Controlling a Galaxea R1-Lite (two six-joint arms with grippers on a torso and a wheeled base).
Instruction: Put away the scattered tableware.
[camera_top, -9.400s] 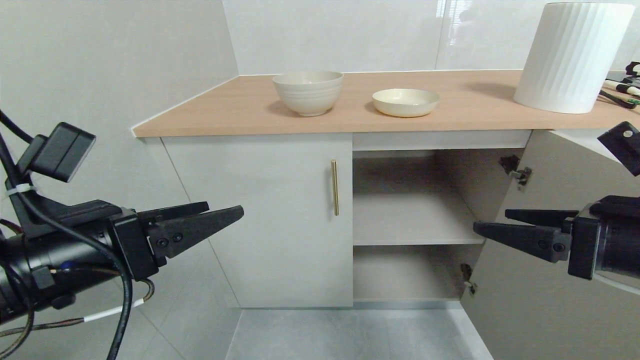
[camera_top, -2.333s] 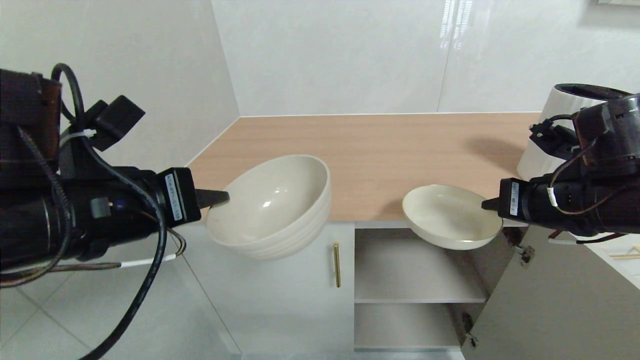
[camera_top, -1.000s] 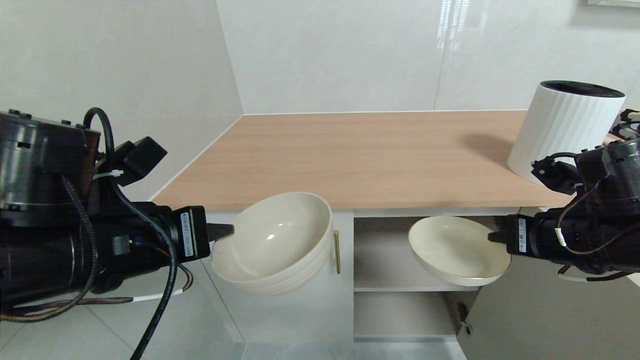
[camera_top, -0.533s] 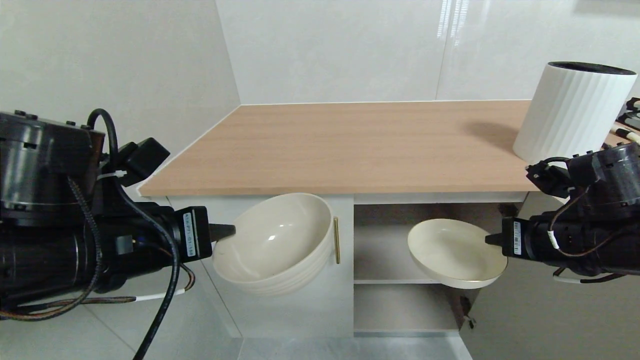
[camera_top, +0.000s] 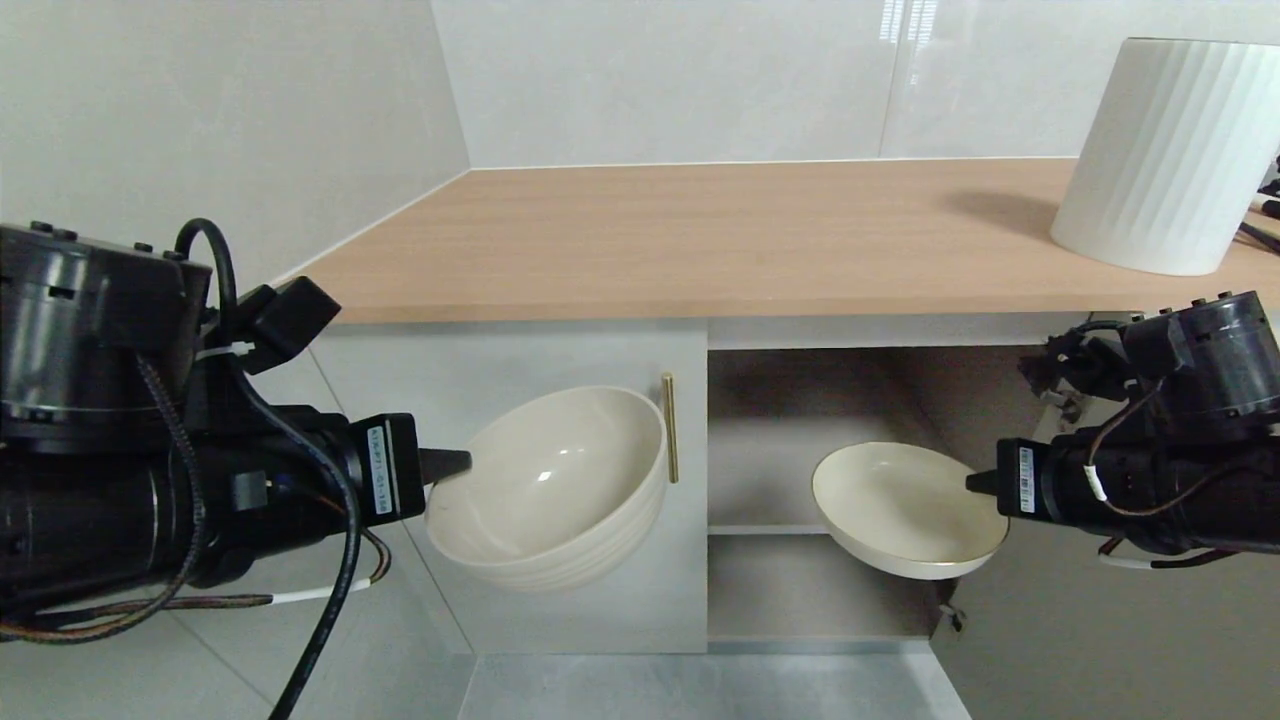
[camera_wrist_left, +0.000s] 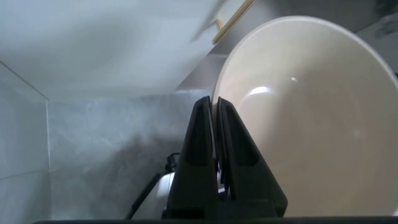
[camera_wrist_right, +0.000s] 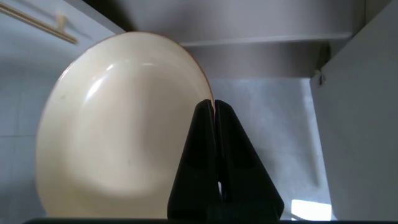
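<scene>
The deep bowl is clamped at its rim by the left gripper, with one jaw inside the wall and one outside. It is held tilted in the air before the closed cabinet door, just beside the brass handle. The shallow dish is pinched at its rim by the right gripper and held before the open compartment, level with the shelf. A white ribbed container is seen on the countertop.

Some print is legible on the left gripper's white sticker.
</scene>
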